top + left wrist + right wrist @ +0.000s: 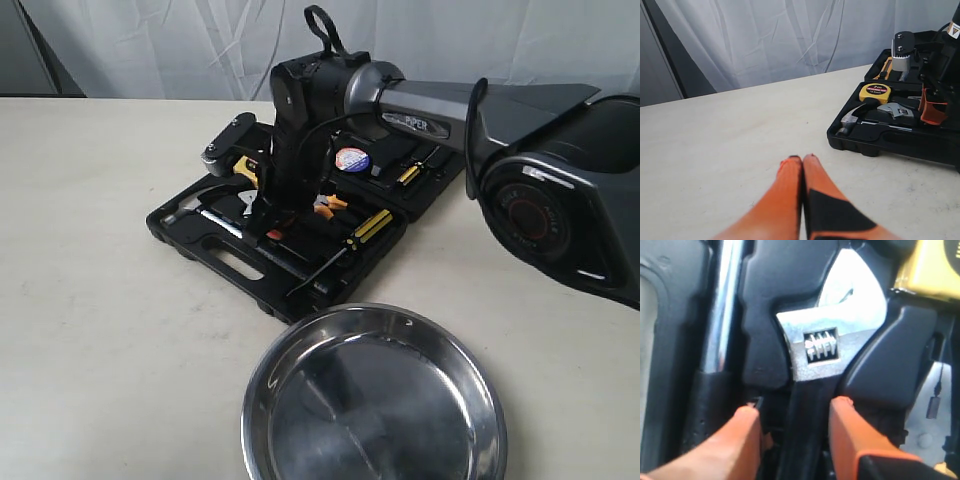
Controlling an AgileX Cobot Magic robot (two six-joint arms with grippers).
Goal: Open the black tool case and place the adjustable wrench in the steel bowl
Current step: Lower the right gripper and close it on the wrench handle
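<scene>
The black tool case (225,258) lies open on the table with its tools in their recesses. The adjustable wrench (822,342) rests in its recess, silver head and thumb-screw showing, black handle running down between my right gripper's fingers (747,425). My right gripper (796,409) is open and straddles that handle, with a gap on each side. In the exterior view that gripper (272,225) points down into the case's left half. The steel bowl (375,312) stands in front of the case with nothing in it. My left gripper (802,159) is shut on nothing, well above bare table left of the case (875,137).
In the case lie a hammer (849,120), a yellow tape measure (875,91), orange-handled pliers (328,204) and yellow-and-black screwdrivers (374,226). The right arm (520,130) reaches across from the right. A white curtain hangs behind the table.
</scene>
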